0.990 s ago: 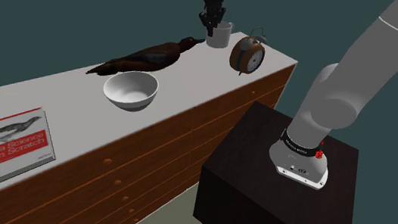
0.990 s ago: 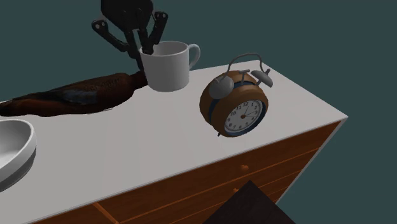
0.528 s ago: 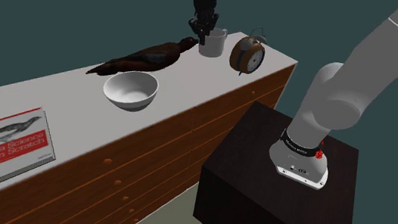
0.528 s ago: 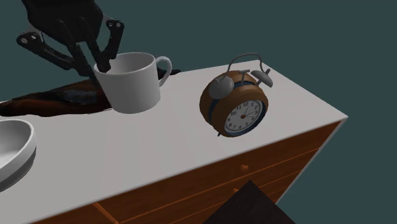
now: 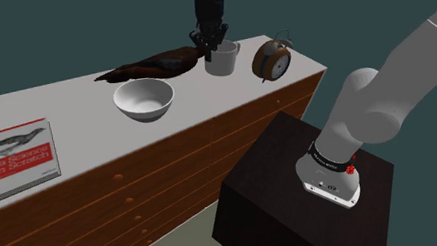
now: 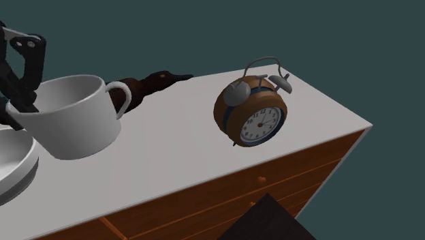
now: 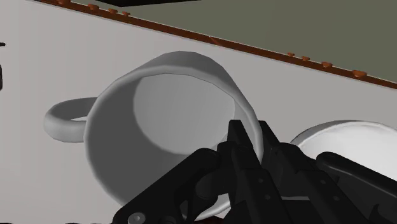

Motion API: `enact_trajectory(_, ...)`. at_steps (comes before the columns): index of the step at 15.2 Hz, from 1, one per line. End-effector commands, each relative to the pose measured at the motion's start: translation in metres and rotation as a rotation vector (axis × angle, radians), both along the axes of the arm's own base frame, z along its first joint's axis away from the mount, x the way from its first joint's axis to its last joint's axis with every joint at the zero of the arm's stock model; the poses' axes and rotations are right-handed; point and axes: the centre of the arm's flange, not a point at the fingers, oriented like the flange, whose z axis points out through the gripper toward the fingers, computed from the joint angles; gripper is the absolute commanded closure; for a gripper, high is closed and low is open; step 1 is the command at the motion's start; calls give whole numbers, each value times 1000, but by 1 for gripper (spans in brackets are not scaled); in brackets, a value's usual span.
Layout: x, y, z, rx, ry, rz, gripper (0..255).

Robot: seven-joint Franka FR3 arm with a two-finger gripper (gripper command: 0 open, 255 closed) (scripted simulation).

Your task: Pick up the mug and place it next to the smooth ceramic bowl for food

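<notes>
The mug (image 5: 220, 60) is clamped by its rim in the gripper (image 5: 212, 43). It is up in the air, tipped, near the bowl (image 5: 144, 99). It should be lowered slowly and set upright just beside the bowl, without bumping it.

Plain white mug (image 5: 220, 61) with a loop handle, empty, held tilted with its mouth upward. The black gripper (image 5: 214, 45) clasps its wall on the side opposite the handle. Smooth white round bowl (image 5: 145, 100), empty and upright on the white bench (image 5: 72, 100), near the mug on the shoulder view's left.
</notes>
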Motion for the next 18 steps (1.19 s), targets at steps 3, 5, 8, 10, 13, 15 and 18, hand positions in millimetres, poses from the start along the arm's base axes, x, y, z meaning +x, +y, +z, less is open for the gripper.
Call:
enact_trajectory(3,-6,41,-5,0,0,-2,255)
enact_trajectory(5,-6,41,-16,0,0,-2,255)
enact_trajectory(8,-6,41,-31,0,0,-2,255)
enact_trajectory(10,-6,41,-42,0,0,-2,255)
enact_trajectory(13,-6,41,-58,0,0,-2,255)
enact_trajectory(15,-6,41,-68,0,0,-2,255)
enact_trajectory(18,-6,41,-84,0,0,-2,255)
